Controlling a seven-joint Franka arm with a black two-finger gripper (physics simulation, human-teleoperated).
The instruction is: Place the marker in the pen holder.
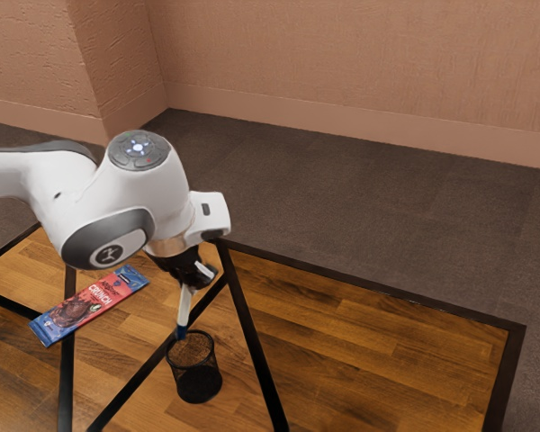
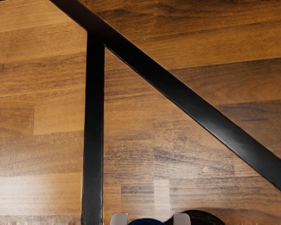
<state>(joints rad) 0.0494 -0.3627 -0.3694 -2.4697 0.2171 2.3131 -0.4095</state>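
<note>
Fingers (image 1: 206, 273) closed on the marker (image 1: 185, 307), one on each side. Marker slightly tilted, blue end down, at the far-left part of the pen holder's rim in the exterior view; could not tell whether the tip was inside. Pen holder (image 1: 199, 386): black mesh, upright on the wooden worktop (image 1: 369, 333). Red-and-blue wrapped bar (image 1: 90, 306) lay flat, well apart, toward the exterior view's left.
</note>
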